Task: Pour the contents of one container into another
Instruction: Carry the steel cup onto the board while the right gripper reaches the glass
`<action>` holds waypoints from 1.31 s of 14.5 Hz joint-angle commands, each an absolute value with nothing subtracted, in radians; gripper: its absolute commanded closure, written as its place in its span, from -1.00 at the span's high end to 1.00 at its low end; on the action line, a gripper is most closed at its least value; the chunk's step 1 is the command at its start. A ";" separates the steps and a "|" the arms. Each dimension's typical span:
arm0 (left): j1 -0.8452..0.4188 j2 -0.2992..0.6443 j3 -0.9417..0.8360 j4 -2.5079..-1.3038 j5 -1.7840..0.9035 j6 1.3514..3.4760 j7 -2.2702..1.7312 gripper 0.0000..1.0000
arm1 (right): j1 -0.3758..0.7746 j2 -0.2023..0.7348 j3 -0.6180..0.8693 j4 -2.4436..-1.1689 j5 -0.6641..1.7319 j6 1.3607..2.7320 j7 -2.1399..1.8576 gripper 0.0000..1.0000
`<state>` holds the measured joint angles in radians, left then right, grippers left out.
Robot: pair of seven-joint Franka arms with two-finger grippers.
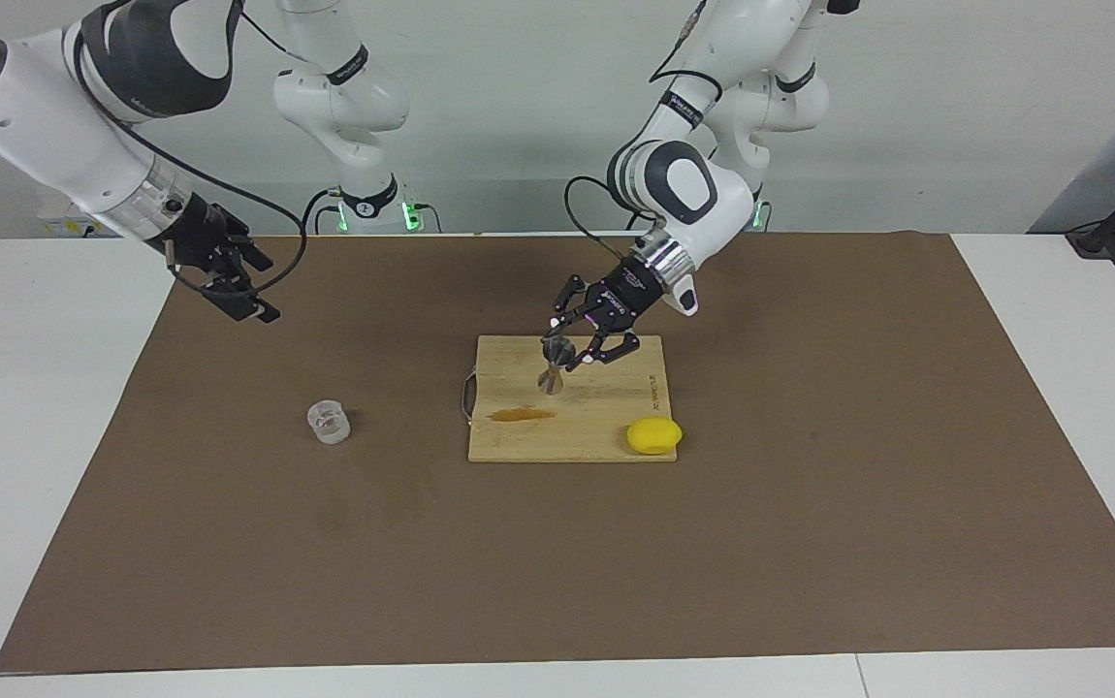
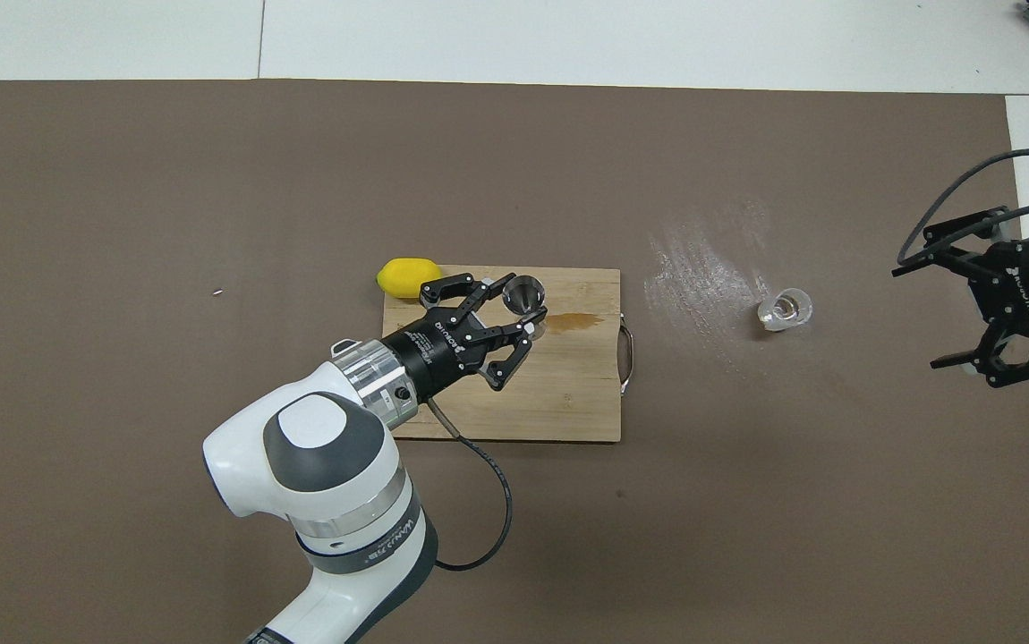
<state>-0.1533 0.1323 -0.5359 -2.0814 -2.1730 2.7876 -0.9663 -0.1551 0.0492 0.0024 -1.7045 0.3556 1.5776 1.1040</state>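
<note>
The left claw [image 2: 514, 317] carries white "ROBOTIQ" lettering on its black body, seen slantwise just left of centre in the overhead view. The right claw [image 2: 1007, 309], at the right edge of that view, bears white print on its black body, too small to read. A black band on the left arm [image 2: 362, 550], near the bottom of that view, has white lettering that cannot be made out. The cutting board [image 1: 606, 427] shows a small dark printed mark along its right edge in the facing view, also illegible.
</note>
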 commanded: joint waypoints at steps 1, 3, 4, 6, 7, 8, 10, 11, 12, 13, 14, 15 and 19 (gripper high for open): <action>-0.150 0.138 -0.523 -2.066 -2.184 2.740 -0.957 -1.00 | -0.222 0.136 0.009 -1.700 0.470 1.591 1.126 1.00; -0.130 0.123 -0.520 -2.097 -2.171 2.676 -0.942 -1.00 | -0.233 0.204 0.009 -1.694 0.518 1.611 1.121 1.00; -0.114 0.097 -0.519 -2.126 -2.163 2.625 -0.911 -1.00 | -0.235 0.228 0.009 -1.694 0.538 1.626 1.123 1.00; -0.078 0.068 -0.518 -2.157 -2.163 2.521 -0.856 -1.00 | -0.261 0.270 0.009 -1.704 0.574 1.650 1.108 1.00; -0.063 0.067 -0.518 -2.155 -2.163 2.507 -0.848 -1.00 | -0.265 0.291 0.009 -1.706 0.575 1.663 1.094 1.00; -0.061 0.074 -0.518 -2.155 -2.163 2.481 -0.838 -1.00 | -0.271 0.313 0.009 -1.709 0.575 1.687 1.062 1.00; -0.061 0.084 -0.520 -2.148 -2.166 2.438 -0.775 -1.00 | -0.275 0.368 0.011 -1.710 0.610 1.715 1.040 1.00; -0.064 0.087 -0.520 -2.149 -2.167 2.428 -0.770 -1.00 | -0.285 0.399 0.009 -1.709 0.647 1.721 1.007 1.00; -0.069 0.107 -0.520 -2.148 -2.172 2.425 -0.756 -1.00 | -0.294 0.428 0.009 -1.709 0.656 1.724 0.962 1.00; -0.075 0.129 -0.519 -2.140 -2.172 2.424 -0.737 -1.00 | -0.296 0.452 0.009 -1.710 0.658 1.745 0.922 1.00; -0.080 0.149 -0.518 -2.134 -2.171 2.425 -0.723 -1.00 | -0.296 0.465 0.009 -1.715 0.660 1.767 0.892 1.00; -0.095 0.172 -0.518 -2.132 -2.169 2.439 -0.712 -1.00 | -0.295 0.474 0.009 -1.717 0.660 1.772 0.879 1.00; -0.161 0.241 -0.512 -2.088 -2.158 2.558 -0.709 -1.00 | -0.302 0.506 0.011 -1.775 0.709 1.830 0.799 1.00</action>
<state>-0.1126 0.1993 -0.5249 -2.1274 -2.1646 2.4982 -0.7201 -0.2846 0.5073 0.0009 -1.7221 0.6623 1.7830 0.8580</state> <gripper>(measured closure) 0.489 0.000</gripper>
